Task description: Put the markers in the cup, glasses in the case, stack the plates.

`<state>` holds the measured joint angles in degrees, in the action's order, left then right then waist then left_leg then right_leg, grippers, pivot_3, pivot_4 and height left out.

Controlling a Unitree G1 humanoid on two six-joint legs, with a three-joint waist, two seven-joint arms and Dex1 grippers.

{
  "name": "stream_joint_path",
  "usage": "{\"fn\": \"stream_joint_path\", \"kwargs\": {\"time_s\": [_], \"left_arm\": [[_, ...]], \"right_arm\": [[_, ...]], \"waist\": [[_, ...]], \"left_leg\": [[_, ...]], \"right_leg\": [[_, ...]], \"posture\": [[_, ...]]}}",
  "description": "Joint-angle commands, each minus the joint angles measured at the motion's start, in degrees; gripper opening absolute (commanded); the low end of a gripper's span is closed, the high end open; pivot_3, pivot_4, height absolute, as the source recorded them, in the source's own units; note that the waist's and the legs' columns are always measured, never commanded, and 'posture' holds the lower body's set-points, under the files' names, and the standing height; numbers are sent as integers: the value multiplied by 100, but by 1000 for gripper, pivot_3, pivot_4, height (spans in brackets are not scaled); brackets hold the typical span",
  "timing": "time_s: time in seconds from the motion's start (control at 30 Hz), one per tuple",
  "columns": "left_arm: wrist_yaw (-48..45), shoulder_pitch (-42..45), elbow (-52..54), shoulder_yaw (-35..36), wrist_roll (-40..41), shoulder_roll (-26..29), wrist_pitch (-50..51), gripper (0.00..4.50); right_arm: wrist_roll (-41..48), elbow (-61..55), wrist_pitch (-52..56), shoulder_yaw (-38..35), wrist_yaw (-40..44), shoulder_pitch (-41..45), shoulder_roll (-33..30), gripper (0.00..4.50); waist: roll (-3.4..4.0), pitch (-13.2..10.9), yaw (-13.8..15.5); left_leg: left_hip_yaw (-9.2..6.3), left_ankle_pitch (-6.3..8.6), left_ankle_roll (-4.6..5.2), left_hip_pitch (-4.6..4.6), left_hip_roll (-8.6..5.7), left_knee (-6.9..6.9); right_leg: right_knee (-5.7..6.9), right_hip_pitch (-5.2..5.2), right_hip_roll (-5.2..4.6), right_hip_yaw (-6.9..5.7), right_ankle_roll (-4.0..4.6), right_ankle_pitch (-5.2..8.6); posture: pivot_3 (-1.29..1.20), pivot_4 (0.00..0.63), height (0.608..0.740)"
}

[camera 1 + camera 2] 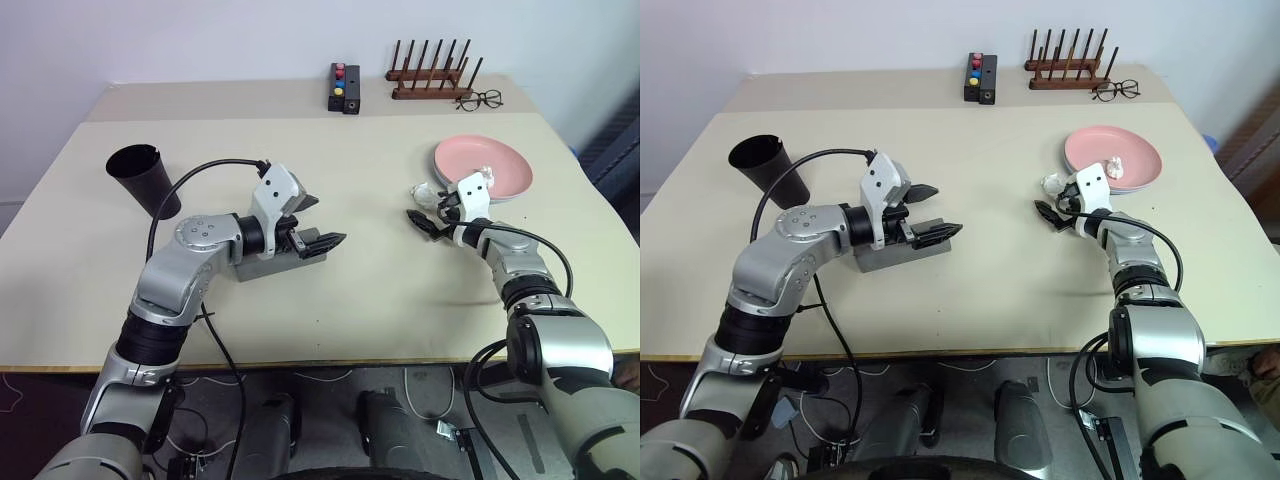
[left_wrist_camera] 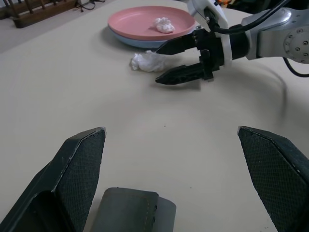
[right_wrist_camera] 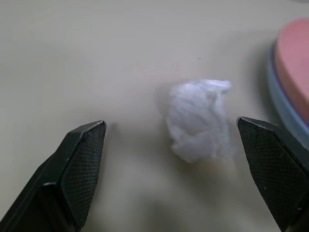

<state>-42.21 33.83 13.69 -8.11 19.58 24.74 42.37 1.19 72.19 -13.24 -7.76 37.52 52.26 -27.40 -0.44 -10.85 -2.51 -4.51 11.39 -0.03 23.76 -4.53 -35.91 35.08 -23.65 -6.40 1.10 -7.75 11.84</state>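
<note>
Crumpled white tissue lying between the wide-open, empty jaws of the right gripper, beside the stacked plates near the bench's right edge; left gripper, equally open and empty, above the closed case at mid-bench, the cup toward the left edge.

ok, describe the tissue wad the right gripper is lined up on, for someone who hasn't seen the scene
Find the stacked plates, pink on light blue, at the table's right. The crumpled white tissue wad lies on the bare table beside their rim, before the open right gripper. A second wad sits on the pink plate.
</note>
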Motion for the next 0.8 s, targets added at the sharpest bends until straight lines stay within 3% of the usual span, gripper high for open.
{"fn": "stream_joint_path", "kwargs": {"time_s": [0.03, 0.17, 0.27, 0.5, 0.8], "left_arm": [[119, 58, 254, 206, 133, 9, 59, 4500], [207, 47, 367, 291, 244, 50, 161, 4500], [220, -3, 414, 285, 267, 102, 175, 4500], [277, 12, 395, 255, 311, 144, 168, 4500], [312, 10, 344, 231, 292, 115, 109, 4500]], "right_arm": [[-31, 7, -130, -32, -248, 174, 21, 4420], [-49, 46, -100, -33, -341, 169, 45, 4420], [22, 56, -52, -87, -276, 197, 87, 3590], [-9, 25, -163, -71, -294, 266, 150, 44], [108, -85, -481, -240, -615, 410, 36, 44]], "waist": [[0, 0, 0], [0, 0, -1], [0, 0, -1], [0, 0, 0], [0, 0, -2]], "left_leg": [[0, 0, 0, 0, 0, 0], [0, 0, 0, 0, 0, 0], [0, 0, 0, 0, 0, 0], [0, 0, 0, 0, 0, 0], [0, 0, 0, 0, 0, 0]], "right_leg": [[0, 0, 0, 0, 0, 0], [0, 0, 0, 0, 0, 0], [0, 0, 0, 0, 0, 0], [0, 1, 1, 0, 0, 0], [0, 0, 1, 0, 0, 0]], "posture": [[0, 150, 740], [0, 150, 740], [0, 150, 740], [0, 150, 740], [0, 150, 740]]}}
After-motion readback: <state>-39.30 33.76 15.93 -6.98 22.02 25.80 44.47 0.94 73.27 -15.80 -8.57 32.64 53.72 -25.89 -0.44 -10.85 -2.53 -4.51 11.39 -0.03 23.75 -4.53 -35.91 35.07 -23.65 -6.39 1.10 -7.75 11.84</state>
